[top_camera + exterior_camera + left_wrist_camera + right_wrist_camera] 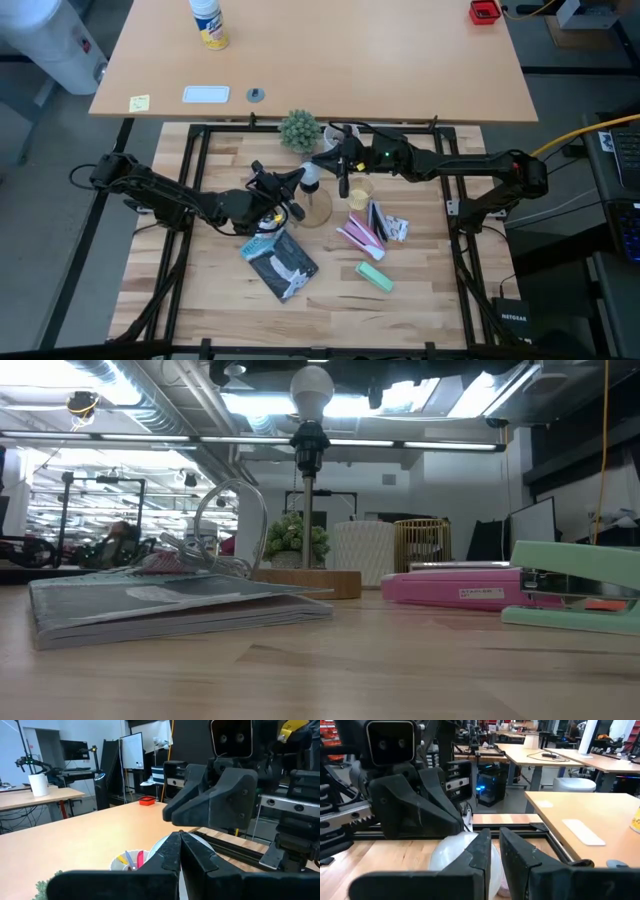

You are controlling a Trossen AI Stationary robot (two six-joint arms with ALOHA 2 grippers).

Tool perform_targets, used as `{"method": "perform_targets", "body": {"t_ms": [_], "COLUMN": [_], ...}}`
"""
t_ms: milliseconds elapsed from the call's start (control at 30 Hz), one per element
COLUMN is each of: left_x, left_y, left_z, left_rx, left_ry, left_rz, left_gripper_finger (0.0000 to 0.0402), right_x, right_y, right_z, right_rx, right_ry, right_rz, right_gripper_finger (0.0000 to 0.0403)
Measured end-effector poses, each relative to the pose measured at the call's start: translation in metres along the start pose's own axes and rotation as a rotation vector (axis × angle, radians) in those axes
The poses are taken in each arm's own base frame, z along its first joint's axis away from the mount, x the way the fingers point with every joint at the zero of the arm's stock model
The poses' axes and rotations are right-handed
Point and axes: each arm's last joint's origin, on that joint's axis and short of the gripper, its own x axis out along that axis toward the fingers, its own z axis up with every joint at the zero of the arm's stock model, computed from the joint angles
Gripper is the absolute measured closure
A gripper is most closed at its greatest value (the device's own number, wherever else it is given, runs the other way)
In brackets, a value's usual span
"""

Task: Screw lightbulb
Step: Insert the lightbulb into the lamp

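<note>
Overhead lights glared behind the desk (pixel 400 670), where the lightbulb (pixel 311 390) sat upright in the stand's socket (pixel 309 448). Both tools, left (pixel 298 178) and right (pixel 325 160), met at it with fingers narrowed, probably to twist it home, though whether the right pinched the glass could not be told.

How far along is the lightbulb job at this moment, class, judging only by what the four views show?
Done: the lightbulb stands upright on the black socket of the wooden stand. In hand: the left gripper and right gripper, both narrowed, meet over the bulb. Whether the right grips it cannot be told; the left does not. Left: how deep the bulb sits in the socket does not show, so final turns and withdrawing both arms may remain.
</note>
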Motion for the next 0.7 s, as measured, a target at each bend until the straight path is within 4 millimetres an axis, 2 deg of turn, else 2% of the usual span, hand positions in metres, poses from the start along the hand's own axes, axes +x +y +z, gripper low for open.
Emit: {"method": "perform_targets", "body": {"t_ms": [167,700], "left_x": [0.0000,0.0000], "left_y": [0.0000,0.0001], "left_z": [-0.0001,0.0012], "left_rx": [0.000,-0.019], "left_ry": [0.000,-0.012], "left_rz": [0.000,0.001], "left_gripper_finger": [0.0400,0.0400], "right_x": [-0.0001,-0.0003], "right_y": [0.0021,0.0023], "right_z": [0.0001,-0.0021], "right_rx": [0.004,0.009], "right_ry": [-0.004,0.024], "right_rz": [0.073,0.076], "right_gripper_finger": [0.0359,0.0359]}}
